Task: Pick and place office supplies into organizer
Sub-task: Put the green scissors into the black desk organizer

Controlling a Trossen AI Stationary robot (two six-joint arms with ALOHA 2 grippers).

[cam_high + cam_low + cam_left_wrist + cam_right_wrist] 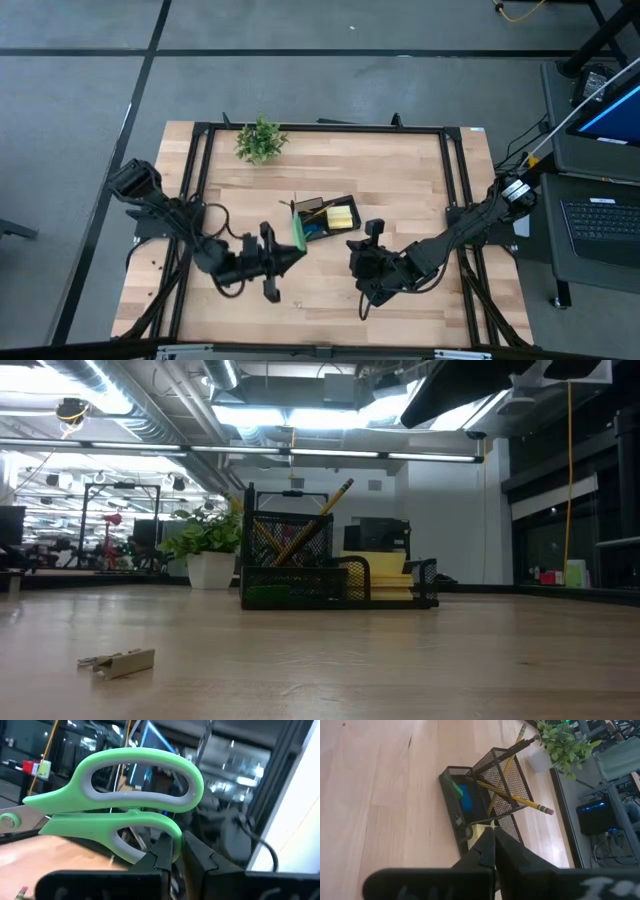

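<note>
Scissors (130, 795) with green handles were clamped in the left gripper (285, 256), held above the bench (400, 180) at about seven o'clock from the organizer (325, 218). That black mesh tray sat mid-bench – pencils (517, 795) and a yellow sticky-note pad (341, 217) inside. Right gripper (494, 845) – fingers pressed together, empty – hovered at the organizer's five o'clock.

You've got a pale wooden table (400, 180), matt, visible grain. On it the organizer (485, 795) is black wire mesh, matt. Pencils (520, 797) in it look like yellow painted wood. Scissors (125, 795): smooth green plastic handles, grey inner lining, slightly glossy; metal blade at the pivot. Black fingers (165, 855) gripping them: matt plastic.
</note>
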